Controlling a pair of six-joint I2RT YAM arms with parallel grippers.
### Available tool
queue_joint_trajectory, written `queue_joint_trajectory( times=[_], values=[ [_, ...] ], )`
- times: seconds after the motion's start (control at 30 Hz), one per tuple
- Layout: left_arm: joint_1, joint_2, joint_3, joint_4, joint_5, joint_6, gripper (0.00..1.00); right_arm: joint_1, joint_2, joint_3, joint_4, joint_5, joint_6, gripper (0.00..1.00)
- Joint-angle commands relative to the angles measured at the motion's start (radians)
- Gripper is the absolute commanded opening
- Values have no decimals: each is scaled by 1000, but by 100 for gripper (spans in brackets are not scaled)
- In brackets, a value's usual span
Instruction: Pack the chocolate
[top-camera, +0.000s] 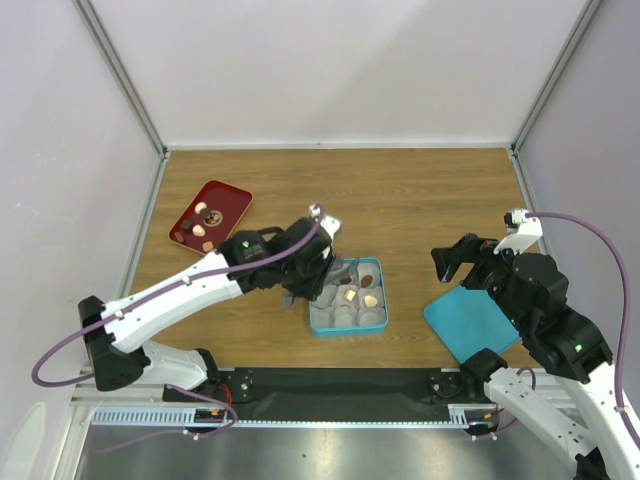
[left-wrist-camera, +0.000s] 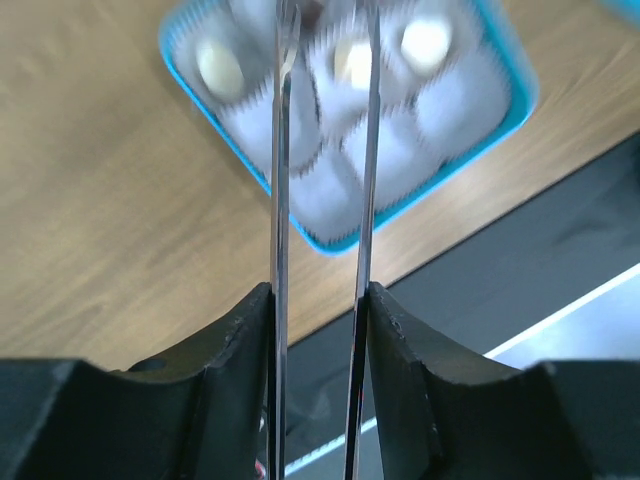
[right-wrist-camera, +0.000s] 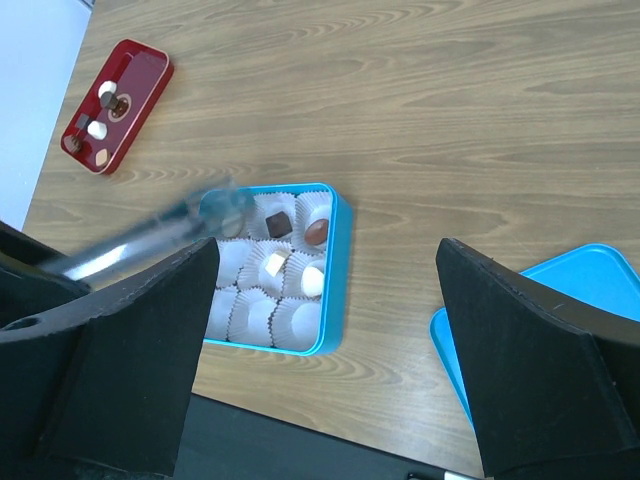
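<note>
Blue box (right-wrist-camera: 336, 262): we count at least four chocolates (right-wrist-camera: 316, 232) in paper cups (right-wrist-camera: 262, 315), other cups bare. Red tray (right-wrist-camera: 147, 75): more await. Left gripper (left-wrist-camera: 320, 295) clamps tongs (left-wrist-camera: 281, 200); right gripper (right-wrist-camera: 325, 250) spread, empty.

Box (left-wrist-camera: 515, 110): blurred; top cut off at upper frame edge.
Chocolates (left-wrist-camera: 425, 40) in it: pale smears, kinds not told.
Tongs (left-wrist-camera: 281, 180): tips blurred, upper centre; in the right wrist view, a blurred streak at left centre.
Lid (right-wrist-camera: 600, 285): lower right, cut by frame edge.
Tray (top-camera: 228, 198), upper left: contents too small to sort.
</note>
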Motion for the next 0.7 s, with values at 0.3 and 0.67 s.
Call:
queue_joint_trajectory(
  times=[0.3, 0.67],
  values=[
    [393, -62, 162, -36, -150, 67, 47, -2, -30, 40, -4, 4, 3, 96],
    [938, -117, -150, 210, -48, 125, 48, -1, -52, -12, 17, -28, 3, 96]
  ],
)
